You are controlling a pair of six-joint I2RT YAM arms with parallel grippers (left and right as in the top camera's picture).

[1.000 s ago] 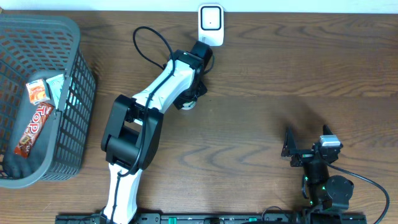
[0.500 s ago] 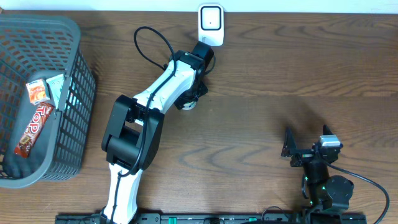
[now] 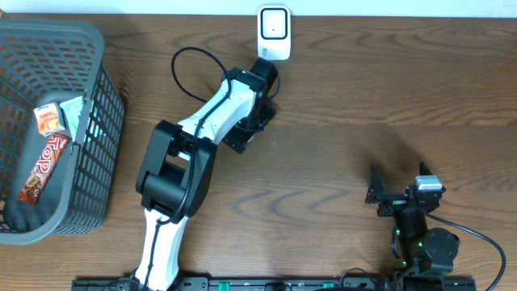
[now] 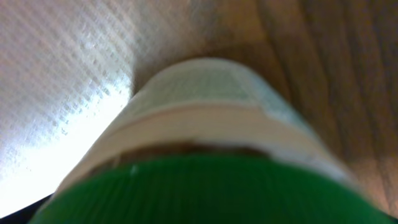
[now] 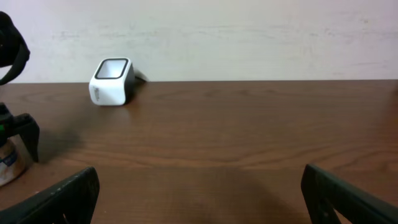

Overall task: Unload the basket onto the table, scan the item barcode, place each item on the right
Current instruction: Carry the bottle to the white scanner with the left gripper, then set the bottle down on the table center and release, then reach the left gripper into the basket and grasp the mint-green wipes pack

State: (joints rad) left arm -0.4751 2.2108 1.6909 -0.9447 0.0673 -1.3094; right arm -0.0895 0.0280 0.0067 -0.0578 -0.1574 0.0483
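The item is a white bottle (image 4: 205, 106) with a green ribbed cap (image 4: 205, 193); it fills the blurred left wrist view. My left gripper (image 3: 246, 129) hovers over it just in front of the white barcode scanner (image 3: 274, 31), jaws spread wide, and hides it from above. The right wrist view catches an edge of the bottle (image 5: 7, 163) standing on the table, with a black left-gripper finger (image 5: 26, 134) beside it and the scanner (image 5: 112, 81) against the wall. My right gripper (image 5: 199, 186) rests open and empty at the near right (image 3: 400, 186).
A grey plastic basket (image 3: 97, 48) stands at the left edge, holding a red snack bar (image 3: 44, 162) and small packets. A black cable (image 3: 194, 56) loops above the table from the left arm. A pale wall closes off the table's far edge.
The left gripper's jaws have spread wider around the bottle, and its dark fingers now cover the white item seen from above. The right arm has not moved.
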